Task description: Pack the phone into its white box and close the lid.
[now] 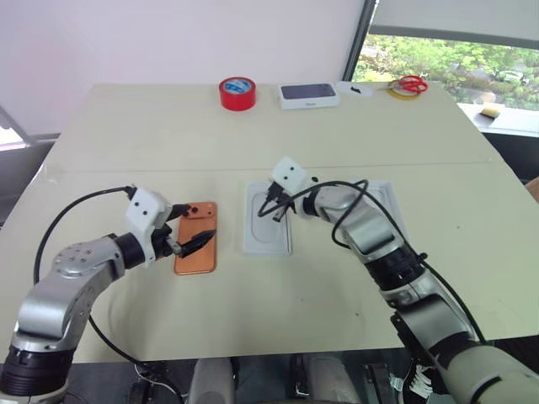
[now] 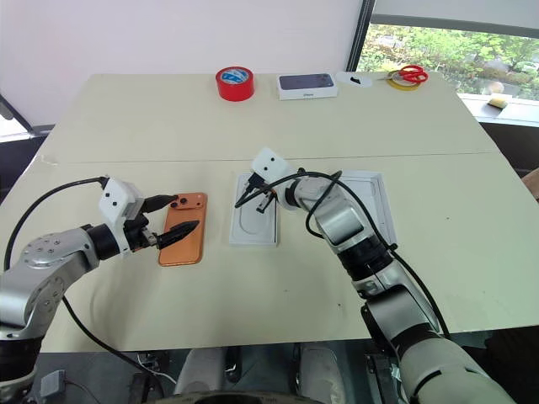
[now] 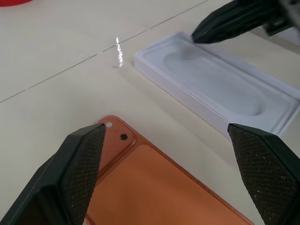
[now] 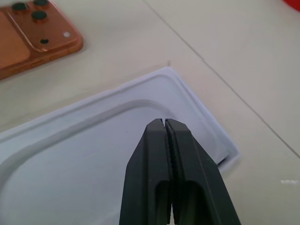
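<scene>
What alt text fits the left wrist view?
The open left gripper hovers over one end of a flat orange phone lying on a beige table. Beyond it sits a shallow white moulded box tray, empty, with the shut right gripper tip above its far rim.

Bright, even daylight across the table (image 1: 354, 278). Source appears to be the window (image 1: 455, 59) behind the table's far right corner; foliage outside is sunlit but not blown out. Shadows soft and short: faint one under the red tape roll (image 1: 237, 93), another beside the white box (image 2: 255, 221). In the left wrist view a small streak of glare sits on the table seam just beside the white box corner. Head views sharp throughout, no motion blur. Wrist views: foreground black fingers (image 3: 79, 173) crisp, textured pads readable; far table softens slightly. Phone (image 4: 33, 33) lens cluster mildly soft.
</scene>
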